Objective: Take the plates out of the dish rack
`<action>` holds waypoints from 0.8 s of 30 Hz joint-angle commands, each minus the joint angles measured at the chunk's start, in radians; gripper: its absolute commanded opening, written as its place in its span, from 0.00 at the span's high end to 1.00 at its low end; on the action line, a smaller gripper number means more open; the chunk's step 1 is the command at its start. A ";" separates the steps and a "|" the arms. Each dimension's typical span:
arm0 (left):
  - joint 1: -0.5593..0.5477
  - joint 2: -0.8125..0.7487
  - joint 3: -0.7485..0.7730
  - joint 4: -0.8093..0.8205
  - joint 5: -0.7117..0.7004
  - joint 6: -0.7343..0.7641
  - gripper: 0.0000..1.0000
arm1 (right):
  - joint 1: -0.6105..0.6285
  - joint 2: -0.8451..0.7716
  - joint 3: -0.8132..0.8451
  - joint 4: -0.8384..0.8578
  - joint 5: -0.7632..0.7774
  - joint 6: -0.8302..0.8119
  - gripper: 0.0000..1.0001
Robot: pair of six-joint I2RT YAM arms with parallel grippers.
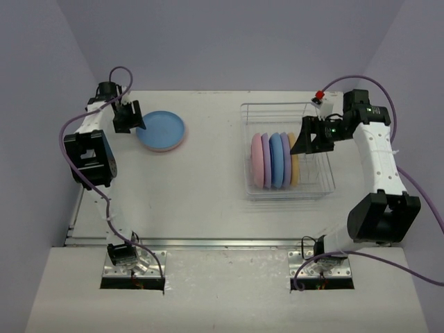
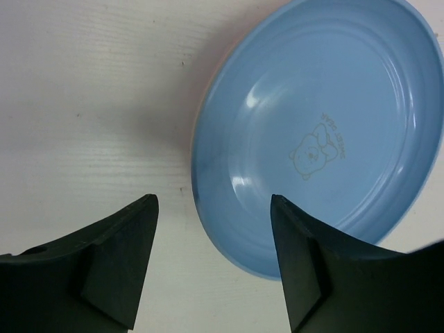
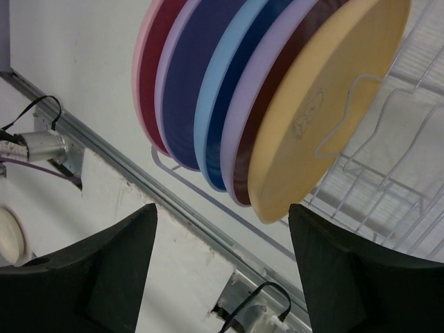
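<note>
Left jaws spread, blue plate (image 2: 326,139) just beyond

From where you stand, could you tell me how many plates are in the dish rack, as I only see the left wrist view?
Observer: Five plates stand on edge in the dish rack.
Operator: Where is the right gripper, please?
Observer: The right gripper is open beside the yellow plate, holding nothing.
Operator: And my blue plate?
Observer: The blue plate lies at the table's far left, apart from the dish rack.
</note>
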 commanded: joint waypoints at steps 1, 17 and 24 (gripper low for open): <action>-0.001 -0.202 -0.035 0.043 0.053 0.028 0.35 | -0.008 0.042 -0.002 0.008 -0.030 -0.052 0.35; -0.108 -0.497 -0.128 0.014 0.076 0.108 0.24 | -0.016 0.192 -0.005 0.016 -0.075 -0.144 0.67; -0.145 -0.534 -0.126 -0.006 0.071 0.090 0.24 | -0.019 0.227 0.046 -0.045 -0.181 -0.174 0.89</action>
